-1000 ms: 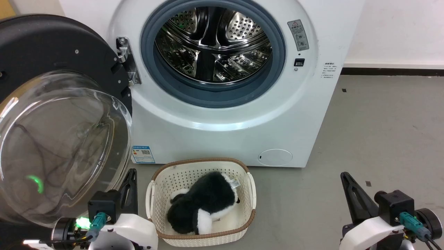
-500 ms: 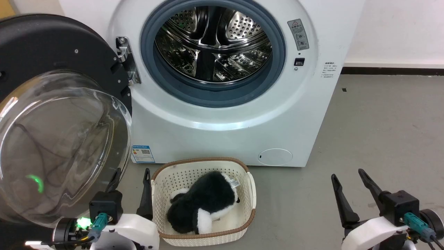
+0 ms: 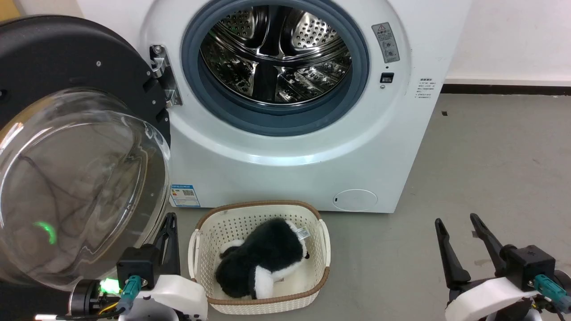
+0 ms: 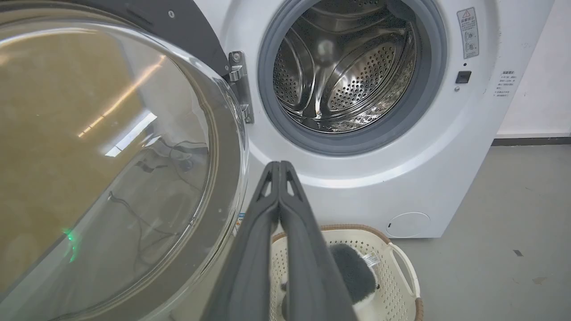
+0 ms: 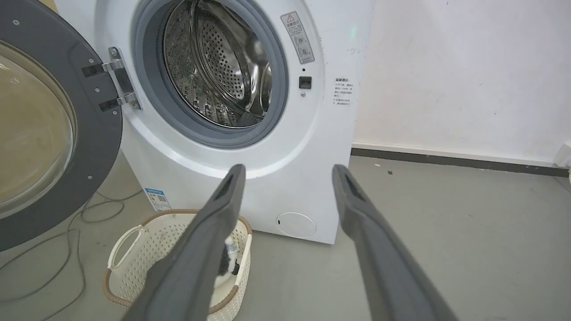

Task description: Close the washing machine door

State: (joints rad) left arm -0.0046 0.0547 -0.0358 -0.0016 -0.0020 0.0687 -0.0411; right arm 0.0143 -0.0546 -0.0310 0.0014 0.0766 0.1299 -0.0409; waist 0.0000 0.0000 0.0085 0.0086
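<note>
One door (image 3: 67,53), one basket (image 3: 201,256), two tools (image 3: 170,217) (image 3: 456,219)

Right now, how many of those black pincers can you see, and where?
2. The left gripper, shut, sits between the basket and the open washing machine door. The right gripper, open, hovers over the floor at lower right. None looks hidden.

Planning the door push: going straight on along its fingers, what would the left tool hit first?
The left tool would probably meet the washing machine's white front below the drum opening, just beside the open washing machine door; depth is unclear.
</note>
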